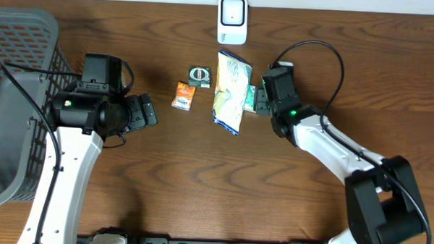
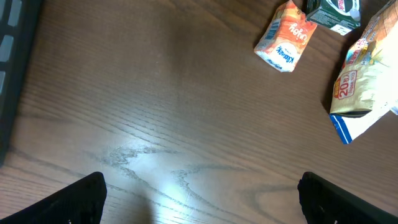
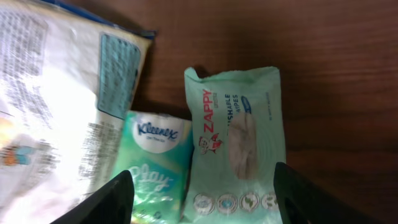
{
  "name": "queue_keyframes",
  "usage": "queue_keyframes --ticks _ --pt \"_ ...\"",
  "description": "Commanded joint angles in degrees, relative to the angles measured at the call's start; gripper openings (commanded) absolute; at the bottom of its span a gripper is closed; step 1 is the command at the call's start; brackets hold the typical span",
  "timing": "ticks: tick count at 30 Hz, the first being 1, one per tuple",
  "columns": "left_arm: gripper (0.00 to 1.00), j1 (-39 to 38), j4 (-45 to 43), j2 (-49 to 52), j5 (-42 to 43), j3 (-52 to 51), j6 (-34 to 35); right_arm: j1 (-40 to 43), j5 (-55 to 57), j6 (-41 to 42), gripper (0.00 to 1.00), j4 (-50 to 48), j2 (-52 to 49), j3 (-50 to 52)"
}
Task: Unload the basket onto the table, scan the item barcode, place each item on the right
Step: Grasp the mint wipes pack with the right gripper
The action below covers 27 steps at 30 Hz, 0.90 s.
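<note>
A green Zappy wipes pack (image 3: 239,140) and a smaller green Kleenex pack (image 3: 152,168) lie side by side on the table beside a large snack bag (image 1: 230,91). My right gripper (image 3: 202,190) hovers above both packs, its fingers not down around them. The white scanner (image 1: 232,20) stands at the table's far edge. My left gripper (image 2: 202,186) hangs wide open over bare wood to the left of the items, holding nothing.
An orange Kleenex pack (image 1: 182,95) and a small dark green box (image 1: 199,76) lie left of the snack bag. A grey wire basket (image 1: 15,93) fills the left edge of the table.
</note>
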<state>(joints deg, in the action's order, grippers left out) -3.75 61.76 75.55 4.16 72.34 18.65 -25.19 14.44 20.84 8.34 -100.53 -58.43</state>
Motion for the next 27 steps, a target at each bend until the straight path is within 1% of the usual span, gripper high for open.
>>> queue_keyframes --ticks 1,8,13,20,23,27 --pt "0.98 0.31 0.28 0.0 -0.17 0.04 0.52 -0.04 0.5 -5.49 0.67 -0.85 -2.16 -0.33" --pt "0.98 0.31 0.28 0.0 -0.15 0.04 0.52 -0.68 -1.25 -11.43 0.65 -0.9 -2.36 -0.33" --pt "0.98 0.31 0.28 0.0 -0.17 0.04 0.52 -0.72 1.75 -17.55 0.66 2.62 -2.36 -0.33" --pt "0.98 0.31 0.28 0.0 -0.15 0.04 0.52 -0.76 1.53 -30.08 0.68 6.08 -3.06 -0.33" --pt "0.98 0.31 0.28 0.0 -0.17 0.04 0.52 -0.74 1.11 -30.36 0.77 4.79 -3.76 -0.33" --pt "0.98 0.31 0.28 0.0 -0.15 0.04 0.52 -0.76 -1.4 -30.34 0.78 2.03 -5.53 -0.33"
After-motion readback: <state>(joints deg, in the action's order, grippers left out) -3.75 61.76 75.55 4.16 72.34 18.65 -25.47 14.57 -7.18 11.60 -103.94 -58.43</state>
